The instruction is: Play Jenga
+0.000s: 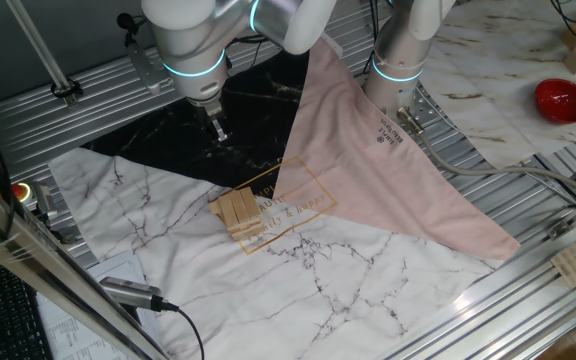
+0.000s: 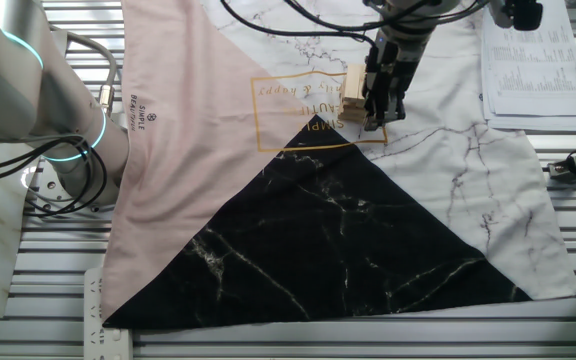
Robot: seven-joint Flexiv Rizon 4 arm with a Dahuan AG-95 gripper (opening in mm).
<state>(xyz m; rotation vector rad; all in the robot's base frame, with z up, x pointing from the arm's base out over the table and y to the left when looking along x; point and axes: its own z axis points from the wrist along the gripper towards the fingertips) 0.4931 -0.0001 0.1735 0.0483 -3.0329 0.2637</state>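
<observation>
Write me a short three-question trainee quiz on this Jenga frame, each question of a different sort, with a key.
1. True or false: the end effector is holding a block from the Jenga stack.
2. Multiple choice: in the fixed view that shows the red bowl-like object, the stack rests on which part of the mat? A) the black marble section B) the gold-printed frame where the white marble and pink sections meet C) the bare metal table
3. Fill in: in that same view, the red bowl-like object lies at the upper ____ of the picture.

Key: 1 false, it hangs above the black section, apart from the stack; 2 B; 3 right.
</observation>
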